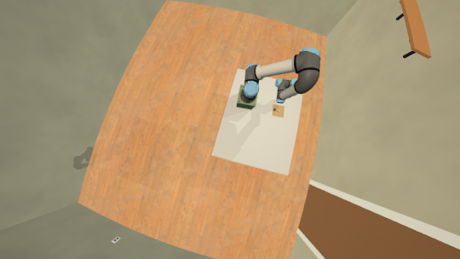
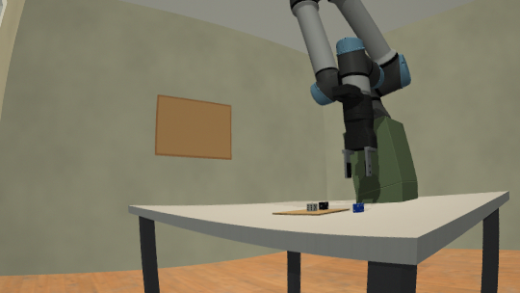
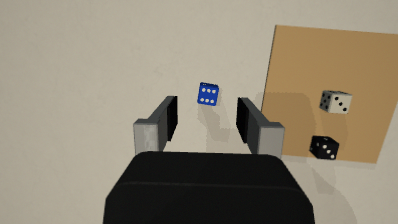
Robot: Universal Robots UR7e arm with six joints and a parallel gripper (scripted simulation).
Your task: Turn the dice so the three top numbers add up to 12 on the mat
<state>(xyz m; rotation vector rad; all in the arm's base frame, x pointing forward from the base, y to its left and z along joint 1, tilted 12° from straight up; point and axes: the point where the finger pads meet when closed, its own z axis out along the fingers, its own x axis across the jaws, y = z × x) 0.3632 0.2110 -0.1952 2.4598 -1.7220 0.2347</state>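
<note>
A blue die (image 3: 208,94) lies on the white table, off the mat, with six pips up; it also shows in the side view (image 2: 357,207). The tan mat (image 3: 327,88) lies flat to its right. On the mat sit a white die (image 3: 335,102) with three up and a black die (image 3: 324,146) with three up; both show in the side view, the white die (image 2: 312,207) and the black die (image 2: 323,204). My gripper (image 3: 207,110) (image 2: 356,166) is open and empty, well above the blue die.
The arm's green base block (image 2: 387,164) stands behind the dice on the table. The mat (image 1: 280,111) lies near the table's right edge in the overhead view.
</note>
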